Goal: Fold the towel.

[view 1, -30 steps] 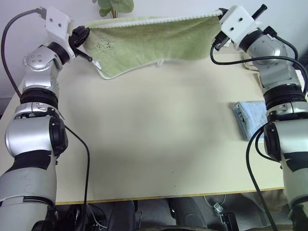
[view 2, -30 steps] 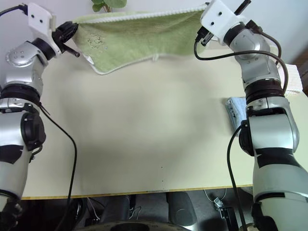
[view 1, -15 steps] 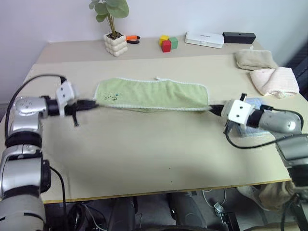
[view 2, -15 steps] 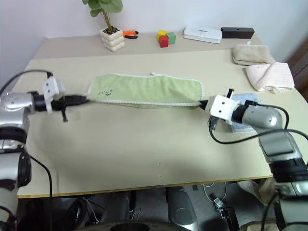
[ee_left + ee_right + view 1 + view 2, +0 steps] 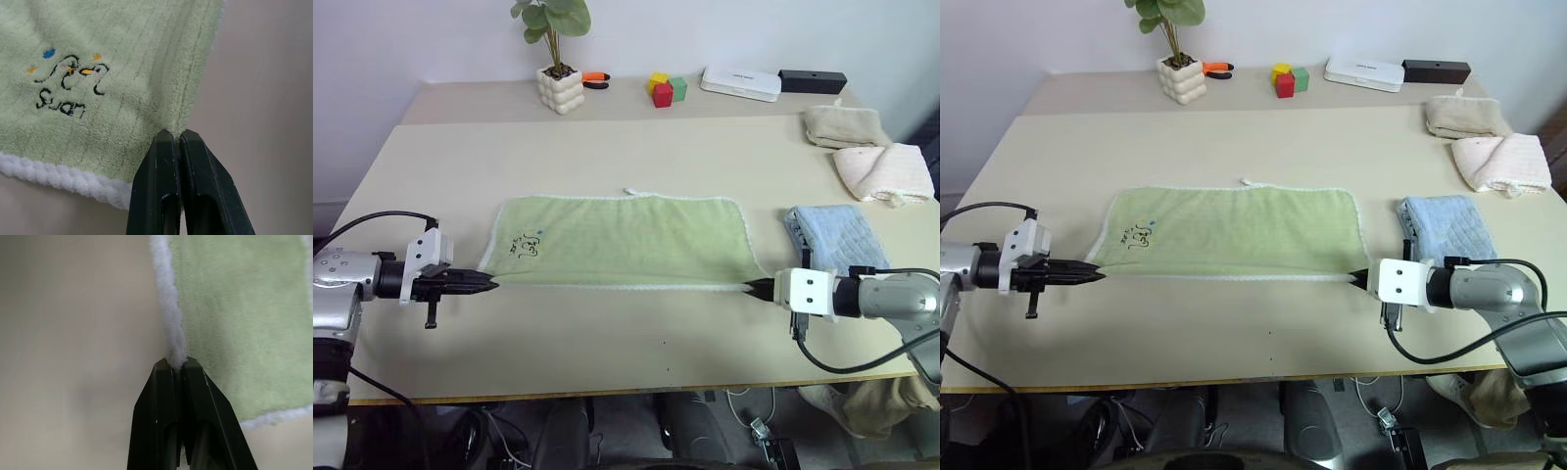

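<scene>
1. The bench [image 5: 607, 333] was seen carrying everything in the scene.
2. The green towel [image 5: 625, 242] was spread flat at the bench's middle, its white loop tag [image 5: 629, 192] at the far edge.
3. A folded light blue towel [image 5: 827, 235] was placed just beside its right end.
4. The left end effector [image 5: 487, 286] was clenched on the towel's near left corner.
5. The right end effector [image 5: 752, 289] was clenched on the near right corner.

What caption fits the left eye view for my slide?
Both grippers, left and right, pinch the near corners of the green towel, spread flat on the table.
</scene>
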`<move>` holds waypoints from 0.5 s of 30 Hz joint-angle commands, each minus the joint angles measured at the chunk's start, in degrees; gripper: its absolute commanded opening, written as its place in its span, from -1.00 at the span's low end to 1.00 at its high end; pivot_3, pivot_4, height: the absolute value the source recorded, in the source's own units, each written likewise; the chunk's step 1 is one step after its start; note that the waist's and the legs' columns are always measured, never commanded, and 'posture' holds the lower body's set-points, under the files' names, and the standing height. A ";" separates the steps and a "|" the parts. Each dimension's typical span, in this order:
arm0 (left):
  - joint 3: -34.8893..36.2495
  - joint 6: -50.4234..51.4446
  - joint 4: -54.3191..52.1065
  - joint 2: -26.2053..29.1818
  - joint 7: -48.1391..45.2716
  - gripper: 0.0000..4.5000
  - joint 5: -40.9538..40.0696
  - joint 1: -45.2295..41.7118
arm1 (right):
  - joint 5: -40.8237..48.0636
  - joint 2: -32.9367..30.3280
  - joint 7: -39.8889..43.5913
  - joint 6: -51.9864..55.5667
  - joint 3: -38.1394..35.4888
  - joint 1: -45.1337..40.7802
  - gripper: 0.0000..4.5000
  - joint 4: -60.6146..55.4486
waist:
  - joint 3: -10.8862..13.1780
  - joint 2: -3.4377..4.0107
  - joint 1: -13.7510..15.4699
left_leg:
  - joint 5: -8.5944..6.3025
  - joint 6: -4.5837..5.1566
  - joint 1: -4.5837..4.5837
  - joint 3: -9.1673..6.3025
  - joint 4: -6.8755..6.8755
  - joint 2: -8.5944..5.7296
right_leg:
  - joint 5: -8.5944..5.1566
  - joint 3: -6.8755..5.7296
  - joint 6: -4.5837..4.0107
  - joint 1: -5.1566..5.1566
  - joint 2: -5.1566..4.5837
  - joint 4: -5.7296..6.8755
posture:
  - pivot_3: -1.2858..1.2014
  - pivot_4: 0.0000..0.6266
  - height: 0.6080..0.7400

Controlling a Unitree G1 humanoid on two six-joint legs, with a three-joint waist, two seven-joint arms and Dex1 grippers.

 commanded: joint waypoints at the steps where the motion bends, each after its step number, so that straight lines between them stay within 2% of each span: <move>1: 5.72 3.73 -6.21 3.32 1.04 -1.00 -3.14 7.30 | 2.79 -2.10 2.21 1.57 -5.09 4.12 -0.97 -3.84 | 0.00 0.00 -0.05 | -0.02 0.03 0.00 0.00 0.00 0.01 | 0.00 0.00 -0.01 0.01 0.00 -0.01 | 0.03 -0.52 1.00; 5: 7.84 9.58 -11.37 3.68 3.15 -1.00 -7.13 10.23 | 1.78 -1.76 1.36 0.44 -5.76 4.58 -0.97 -2.75 | -0.01 -0.04 0.06 | -0.02 0.04 0.07 0.02 0.14 0.05 | -0.03 0.00 -0.05 0.11 0.05 0.00 | 0.03 -0.52 1.00; 11: 4.61 8.74 -7.31 -0.44 9.45 -1.00 -5.67 0.64 | -0.62 1.17 -1.72 -0.02 -2.76 -4.14 -0.97 4.95 | -0.01 -0.10 0.24 | -0.03 0.03 0.51 0.02 0.20 0.02 | -0.13 -0.02 -0.21 0.69 0.00 -0.20 | 0.03 -0.52 1.00; 15: 4.14 8.78 -1.16 -5.21 15.34 -1.00 -5.35 -7.65 | -3.96 4.43 -4.57 -2.05 0.36 -11.07 -0.97 10.58 | 0.00 -0.10 0.04 | -0.08 0.11 0.64 0.02 0.12 0.02 | -0.03 -0.04 0.01 0.75 0.03 -0.17 | 0.03 -0.52 1.00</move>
